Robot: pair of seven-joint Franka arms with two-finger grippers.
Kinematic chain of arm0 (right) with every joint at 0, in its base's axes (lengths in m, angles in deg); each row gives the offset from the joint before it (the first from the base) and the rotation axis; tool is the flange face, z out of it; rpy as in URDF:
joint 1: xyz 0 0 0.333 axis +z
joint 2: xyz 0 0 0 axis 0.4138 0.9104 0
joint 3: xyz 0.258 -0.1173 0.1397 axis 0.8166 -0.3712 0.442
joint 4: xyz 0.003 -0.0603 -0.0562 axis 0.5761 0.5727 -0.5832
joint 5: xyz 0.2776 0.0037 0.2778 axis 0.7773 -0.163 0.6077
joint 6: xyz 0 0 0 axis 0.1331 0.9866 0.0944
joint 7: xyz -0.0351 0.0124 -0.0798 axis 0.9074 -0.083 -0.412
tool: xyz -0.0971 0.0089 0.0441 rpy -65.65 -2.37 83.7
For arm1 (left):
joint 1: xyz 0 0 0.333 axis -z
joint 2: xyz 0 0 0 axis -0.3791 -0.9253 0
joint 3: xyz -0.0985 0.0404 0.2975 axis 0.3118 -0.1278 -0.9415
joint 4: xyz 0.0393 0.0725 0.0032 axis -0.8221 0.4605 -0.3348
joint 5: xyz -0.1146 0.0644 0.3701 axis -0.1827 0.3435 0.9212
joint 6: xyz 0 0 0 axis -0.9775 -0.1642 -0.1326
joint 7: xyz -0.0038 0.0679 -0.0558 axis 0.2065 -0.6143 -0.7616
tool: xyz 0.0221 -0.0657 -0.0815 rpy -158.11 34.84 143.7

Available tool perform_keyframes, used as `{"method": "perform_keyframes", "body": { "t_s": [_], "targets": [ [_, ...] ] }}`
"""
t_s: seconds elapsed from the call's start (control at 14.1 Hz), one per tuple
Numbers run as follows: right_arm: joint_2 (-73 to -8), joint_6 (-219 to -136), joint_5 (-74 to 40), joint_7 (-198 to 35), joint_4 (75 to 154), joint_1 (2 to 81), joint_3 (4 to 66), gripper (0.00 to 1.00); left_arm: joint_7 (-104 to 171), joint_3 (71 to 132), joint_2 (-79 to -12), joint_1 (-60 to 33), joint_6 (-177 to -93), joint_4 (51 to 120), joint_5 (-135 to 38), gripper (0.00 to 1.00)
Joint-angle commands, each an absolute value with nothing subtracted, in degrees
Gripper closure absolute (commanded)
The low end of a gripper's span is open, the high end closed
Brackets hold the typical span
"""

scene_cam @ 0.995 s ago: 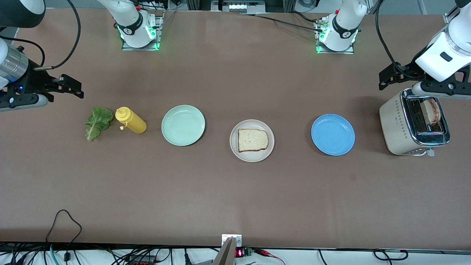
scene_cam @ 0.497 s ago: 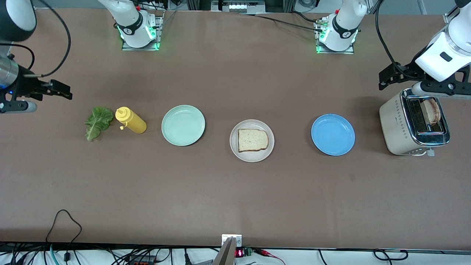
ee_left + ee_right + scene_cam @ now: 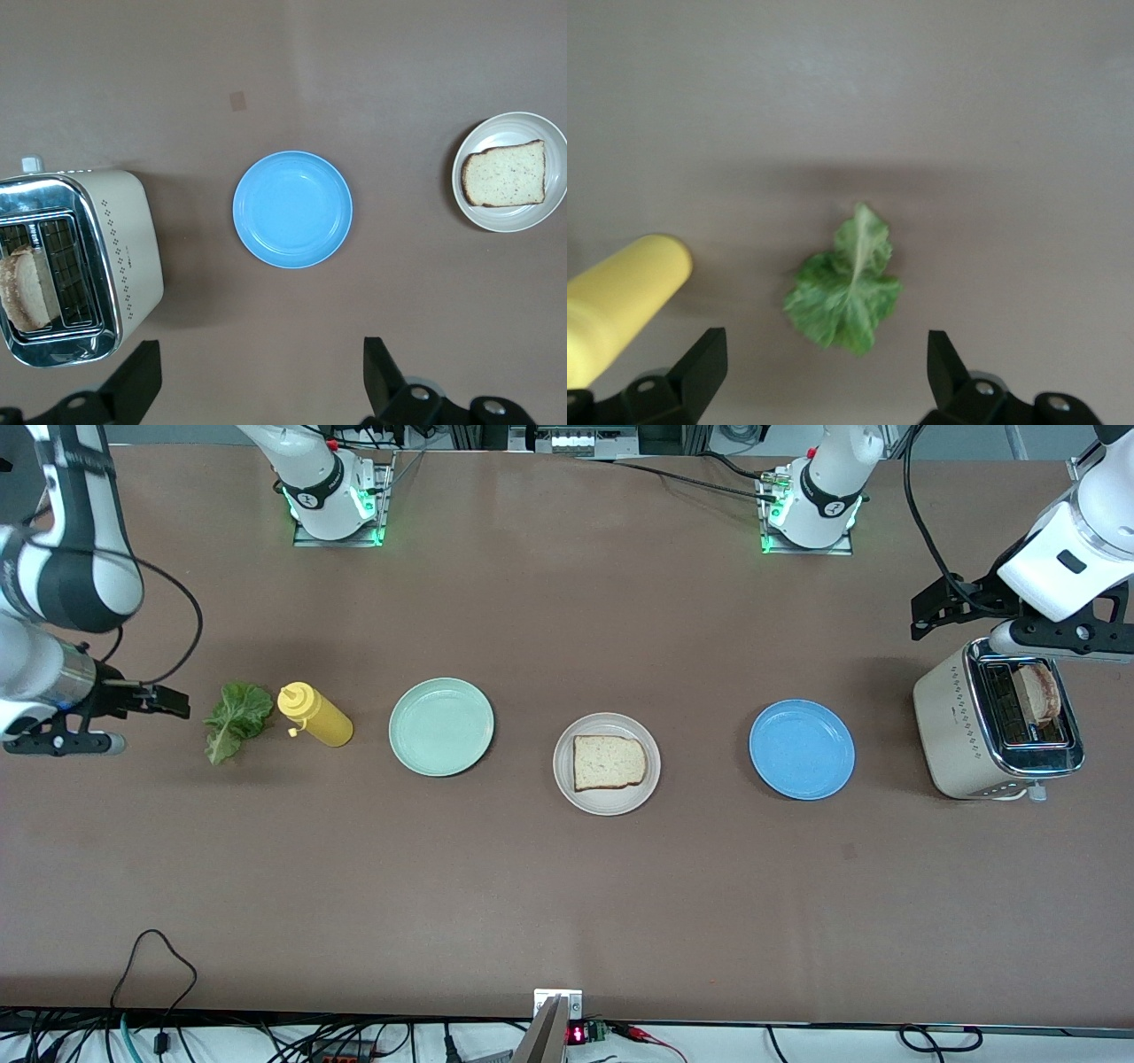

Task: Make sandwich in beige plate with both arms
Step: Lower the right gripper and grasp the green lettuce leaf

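The beige plate (image 3: 567, 784) sits mid-table with one bread slice (image 3: 609, 762) lying flat on it; both also show in the left wrist view, the plate (image 3: 469, 199) and the slice (image 3: 503, 173). A second bread slice (image 3: 1036, 693) stands in the toaster slot (image 3: 22, 292). The crinkled green lettuce leaf (image 3: 237, 719) lies on the table toward the right arm's end. My right gripper (image 3: 177, 707) hangs open beside the leaf (image 3: 846, 297), its fingers (image 3: 709, 363) wide and empty. My left gripper (image 3: 926, 613) waits open (image 3: 259, 359) over bare table next to the toaster.
A yellow squeeze bottle (image 3: 316, 716) lies right beside the lettuce, close to my right gripper (image 3: 824, 354). A mint-green plate (image 3: 441, 726) and a blue plate (image 3: 802, 748) flank the beige plate. The cream toaster (image 3: 961, 726) stands at the left arm's end.
My right arm has swung and come down, bringing its open gripper close beside the lettuce. The left arm has not moved.
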State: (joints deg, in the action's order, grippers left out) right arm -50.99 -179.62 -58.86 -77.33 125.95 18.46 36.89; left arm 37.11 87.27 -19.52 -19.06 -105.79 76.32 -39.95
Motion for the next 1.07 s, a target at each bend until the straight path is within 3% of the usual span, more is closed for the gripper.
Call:
{"method": "perform_keyframes", "body": {
  "t_s": [0.0, 0.43, 0.71, 0.85, 0.99],
  "targets": [
    [-47.08, -184.3, -59.53, -76.11, 126.46, 18.29, 35.99, 0.0, 37.78, 88.0, -20.48, -19.12, -104.27, 74.19, -40.93, 0.0],
    [-40.13, -198.98, -59.44, -75.67, 131.64, 17.94, 35.9, 0.0, 37.78, 88.0, -20.57, -19.2, -104.27, 74.1, -40.93, 0.0],
    [-37.75, -201.81, -59.44, -75.23, 132.52, 17.85, 35.9, 0.0, 37.78, 88.09, -20.57, -19.2, -104.27, 74.1, -40.93, 0.0],
    [-37.23, -202.07, -59.44, -74.53, 132.96, 17.77, 35.9, 0.14, 37.78, 88.0, -20.57, -19.2, -104.27, 74.19, -40.84, 0.0],
    [-36.61, -202.07, -59.44, -72.96, 132.96, 17.24, 35.81, 0.35, 37.78, 88.0, -20.57, -19.47, -104.27, 74.1, -40.84, 0.0]
  ]
}}
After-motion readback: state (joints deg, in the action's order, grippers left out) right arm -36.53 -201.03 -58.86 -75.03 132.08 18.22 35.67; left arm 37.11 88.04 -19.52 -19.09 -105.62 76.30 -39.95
